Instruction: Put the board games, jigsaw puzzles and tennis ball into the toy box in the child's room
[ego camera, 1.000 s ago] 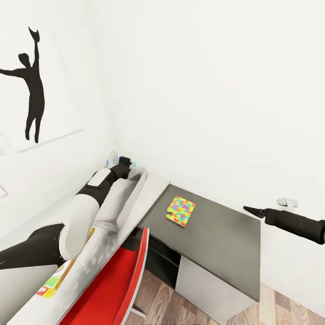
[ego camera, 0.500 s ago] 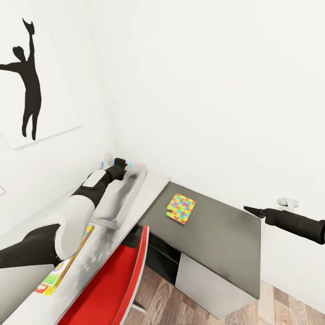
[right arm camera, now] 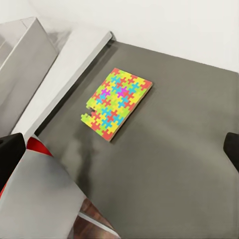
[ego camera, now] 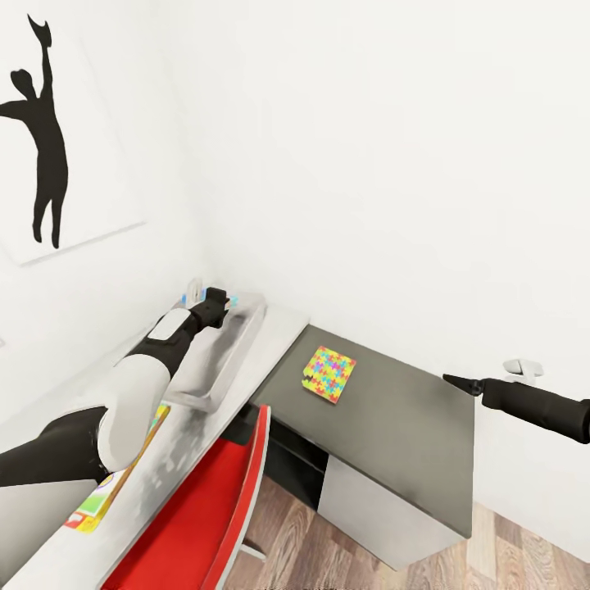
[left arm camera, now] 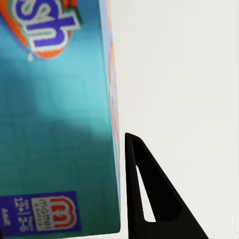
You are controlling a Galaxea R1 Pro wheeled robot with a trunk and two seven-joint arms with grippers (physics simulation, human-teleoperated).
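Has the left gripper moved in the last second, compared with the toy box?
Yes, slightly. The left gripper has drawn back from the far end wall of the toy box, toward the robot and the side wall. It grips a teal game box.

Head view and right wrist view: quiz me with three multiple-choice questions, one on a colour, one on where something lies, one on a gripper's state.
1. What colour is the chair?
A blue
B red
C green

2. Where does the jigsaw puzzle lie?
A on the dark grey desk top
B on the chair
C on a bed

3. How is the right gripper?
A shut on the puzzle
B jaws open, holding nothing
C shut on a ball

Answers: B, its seat is plainly red; A, it lies flat on the grey top; B, the right wrist view shows the fingers wide apart.
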